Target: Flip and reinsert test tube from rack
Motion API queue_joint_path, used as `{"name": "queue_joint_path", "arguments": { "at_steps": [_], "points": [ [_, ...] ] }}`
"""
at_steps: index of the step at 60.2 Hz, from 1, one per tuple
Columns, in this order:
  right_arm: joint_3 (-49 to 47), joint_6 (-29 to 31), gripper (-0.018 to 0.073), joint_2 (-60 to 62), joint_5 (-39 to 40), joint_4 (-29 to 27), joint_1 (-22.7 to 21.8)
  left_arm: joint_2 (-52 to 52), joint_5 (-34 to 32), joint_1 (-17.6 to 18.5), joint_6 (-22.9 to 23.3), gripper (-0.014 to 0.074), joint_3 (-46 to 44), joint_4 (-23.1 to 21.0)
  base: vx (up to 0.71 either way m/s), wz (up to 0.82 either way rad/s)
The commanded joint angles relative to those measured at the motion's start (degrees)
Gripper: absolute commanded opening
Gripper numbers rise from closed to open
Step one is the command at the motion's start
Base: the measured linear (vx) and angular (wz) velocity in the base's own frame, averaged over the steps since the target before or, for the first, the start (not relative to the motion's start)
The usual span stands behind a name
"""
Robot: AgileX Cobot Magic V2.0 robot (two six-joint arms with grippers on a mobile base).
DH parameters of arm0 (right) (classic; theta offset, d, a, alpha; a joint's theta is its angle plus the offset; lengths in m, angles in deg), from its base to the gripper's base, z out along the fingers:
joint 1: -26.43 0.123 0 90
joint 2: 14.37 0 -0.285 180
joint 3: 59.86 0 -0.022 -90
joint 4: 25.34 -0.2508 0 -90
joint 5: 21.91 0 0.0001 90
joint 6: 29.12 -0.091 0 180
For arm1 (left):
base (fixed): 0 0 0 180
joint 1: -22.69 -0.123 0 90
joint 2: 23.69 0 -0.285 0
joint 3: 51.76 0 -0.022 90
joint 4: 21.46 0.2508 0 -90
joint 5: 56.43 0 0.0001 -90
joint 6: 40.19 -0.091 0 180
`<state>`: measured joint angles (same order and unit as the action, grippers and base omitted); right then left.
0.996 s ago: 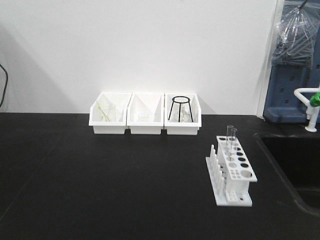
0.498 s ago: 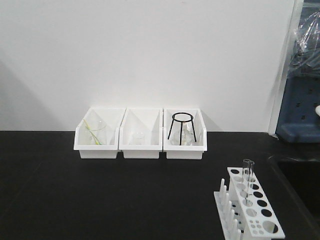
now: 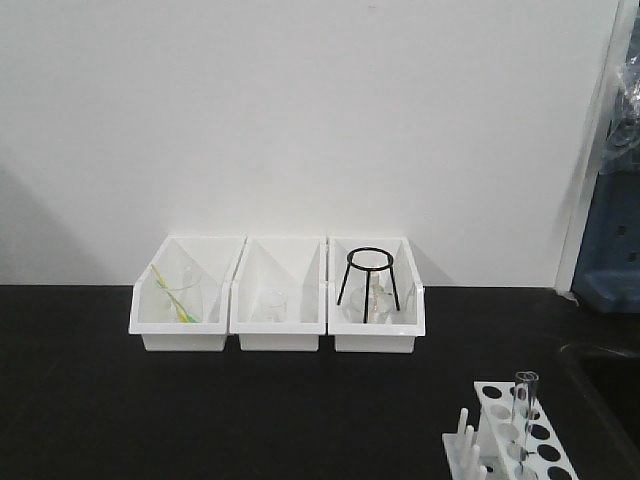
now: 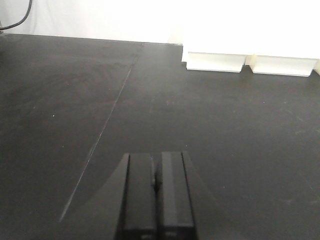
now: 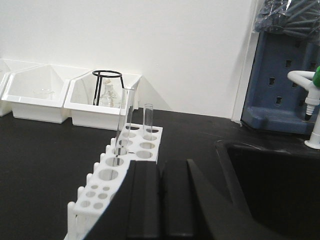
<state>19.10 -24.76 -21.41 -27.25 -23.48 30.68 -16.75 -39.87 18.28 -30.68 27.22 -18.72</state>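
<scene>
The white rack stands on the black tabletop, just left of and ahead of my right gripper, which is shut and empty. Two clear test tubes stand upright in the rack's far holes: one in the left row, one in the right row. In the front view the rack is cut off at the bottom right with a tube rising from it. My left gripper is shut and empty, low over bare tabletop, far from the rack.
Three white open-front bins stand against the back wall; the right one holds a black tripod stand. A black sink lies right of the rack, with a blue unit and a white tap behind it.
The front view has shifted: bins and rack now sit lower in the frame, and the rack has slid to the bottom right corner. Tubes and rack stand as before relative to each other.
</scene>
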Motion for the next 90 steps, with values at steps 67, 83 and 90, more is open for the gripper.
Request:
{"name": "queue_joint_path", "arguments": {
  "at_steps": [67, 83, 90],
  "points": [
    [-4.2, 0.2, -0.0008, -0.2, 17.4, -1.4, -0.2, -0.7, -5.0, 0.4, 0.0, -0.0006, 0.1, -0.2, 0.01, 0.00],
    [-23.5, 0.2, -0.0008, -11.6, 3.7, -2.5, -0.2, -0.7, -5.0, 0.4, 0.0, -0.0006, 0.1, -0.2, 0.00, 0.00],
    [-26.4, 0.4, -0.0005, -17.3, 5.3, -2.5, -0.3, -0.7, -5.0, 0.4, 0.0, -0.0006, 0.1, -0.2, 0.00, 0.00]
  ]
}}
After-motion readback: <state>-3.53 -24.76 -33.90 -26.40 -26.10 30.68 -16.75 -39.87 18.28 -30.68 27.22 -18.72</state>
